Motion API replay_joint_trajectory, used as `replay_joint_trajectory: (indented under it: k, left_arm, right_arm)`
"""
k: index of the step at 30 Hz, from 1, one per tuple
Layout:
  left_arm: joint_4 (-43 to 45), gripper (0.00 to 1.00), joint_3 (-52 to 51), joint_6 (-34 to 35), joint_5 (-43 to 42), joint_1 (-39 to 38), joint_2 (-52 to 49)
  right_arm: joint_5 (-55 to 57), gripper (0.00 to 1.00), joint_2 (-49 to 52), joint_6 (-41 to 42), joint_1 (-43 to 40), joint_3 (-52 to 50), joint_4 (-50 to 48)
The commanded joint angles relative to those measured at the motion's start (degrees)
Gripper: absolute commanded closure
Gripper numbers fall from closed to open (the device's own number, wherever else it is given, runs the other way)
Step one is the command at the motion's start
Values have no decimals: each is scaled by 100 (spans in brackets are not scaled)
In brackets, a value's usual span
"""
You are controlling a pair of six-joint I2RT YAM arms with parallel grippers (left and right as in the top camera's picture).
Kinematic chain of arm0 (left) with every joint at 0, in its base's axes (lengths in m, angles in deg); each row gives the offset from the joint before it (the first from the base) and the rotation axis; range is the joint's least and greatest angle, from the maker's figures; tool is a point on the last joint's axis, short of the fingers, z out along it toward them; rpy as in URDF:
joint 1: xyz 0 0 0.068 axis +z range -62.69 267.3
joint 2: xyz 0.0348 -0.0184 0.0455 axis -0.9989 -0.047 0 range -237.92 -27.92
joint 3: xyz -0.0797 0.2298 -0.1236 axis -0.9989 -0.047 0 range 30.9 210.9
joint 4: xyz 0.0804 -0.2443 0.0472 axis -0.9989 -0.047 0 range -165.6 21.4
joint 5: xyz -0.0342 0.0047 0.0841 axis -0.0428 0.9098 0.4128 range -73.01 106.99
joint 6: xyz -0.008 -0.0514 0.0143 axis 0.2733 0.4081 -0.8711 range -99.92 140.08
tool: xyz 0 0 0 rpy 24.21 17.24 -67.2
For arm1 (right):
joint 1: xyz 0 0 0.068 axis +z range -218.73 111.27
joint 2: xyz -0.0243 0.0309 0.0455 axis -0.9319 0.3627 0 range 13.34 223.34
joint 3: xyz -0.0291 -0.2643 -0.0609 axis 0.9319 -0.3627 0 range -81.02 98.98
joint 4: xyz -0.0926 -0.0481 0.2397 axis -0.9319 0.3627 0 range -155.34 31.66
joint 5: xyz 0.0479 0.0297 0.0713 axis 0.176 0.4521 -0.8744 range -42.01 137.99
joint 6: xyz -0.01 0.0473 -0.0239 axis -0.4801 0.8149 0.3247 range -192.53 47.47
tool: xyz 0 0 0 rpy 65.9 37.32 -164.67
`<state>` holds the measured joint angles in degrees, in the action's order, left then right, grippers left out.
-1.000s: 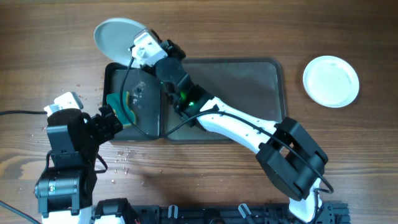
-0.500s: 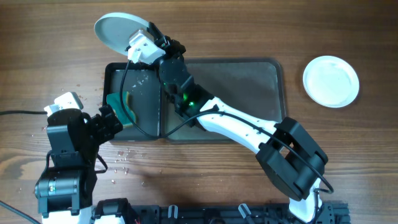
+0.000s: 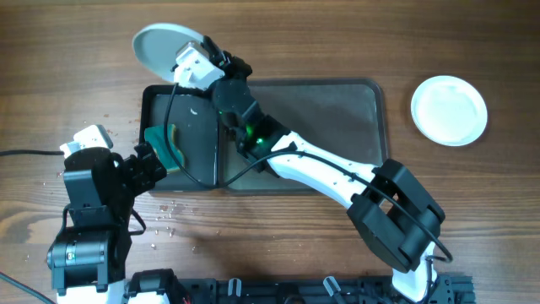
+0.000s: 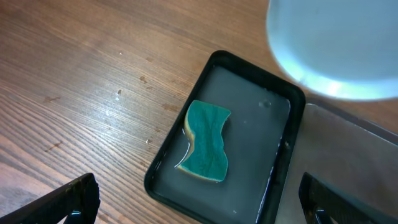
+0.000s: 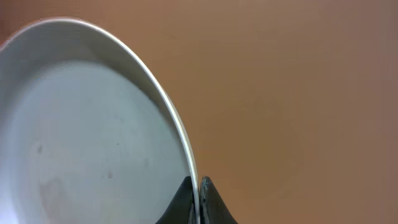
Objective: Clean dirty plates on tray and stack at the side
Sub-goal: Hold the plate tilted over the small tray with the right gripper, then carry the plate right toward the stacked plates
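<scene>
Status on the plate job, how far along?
Done: one plate sits on the tabletop right of the tray. In hand: right gripper pinches a second plate by its rim. Left: stacking it; the tray shows no plates.

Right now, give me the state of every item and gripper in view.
held plate: gripped at its rim, tilted.
second plate: flat on the tabletop, looks clean.
sponge: lying in the small black tray.
right gripper: jaws shut on held plate.
left gripper: jaws open, holding nothing.
</scene>
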<state>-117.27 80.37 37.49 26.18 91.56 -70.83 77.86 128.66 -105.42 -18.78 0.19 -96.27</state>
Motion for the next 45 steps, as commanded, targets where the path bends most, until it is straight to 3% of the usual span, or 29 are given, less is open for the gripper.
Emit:
replay_joint_trajectory:
  k: [1,4,7,13,18,21,26,30,36,45]
  left_arm:
    - [13,0,79,-50,55,15,11]
    - [13,0,79,-50,55,15,11]
    - [13,0,79,-50,55,15,11]
    - [13,0,79,-50,55,15,11]
    - [13,0,79,-50,55,15,11]
    - [13,0,79,-50,55,15,11]
    - [13,0,79,-50,55,15,11]
    - [13,0,79,-50,55,15,11]
    - [13,0,79,-50,55,15,11]
    - [13,0,79,-50,55,15,11]
  right_arm:
    - [-11,96,61,1532,-15,118,610]
    - [-155,96,61,2979,-94,118,1172]
    - [-157,96,59,3571,-188,118,1259]
    - [-157,96,-310,3773,-286,118,1408]
    - [-428,96,-1064,4046,-544,118,2323]
    - [-841,96,-1585,4544,-973,118,3373]
    - [-1399,96,-1956,4822,-1996,118,4868]
    - [-1950,96,-1952,4809,-3051,116,5449]
    - [-2758,96,-1917,4900,-4747,116,6046]
    - [-2719,96,-1716,5110,-6854,-219,6286]
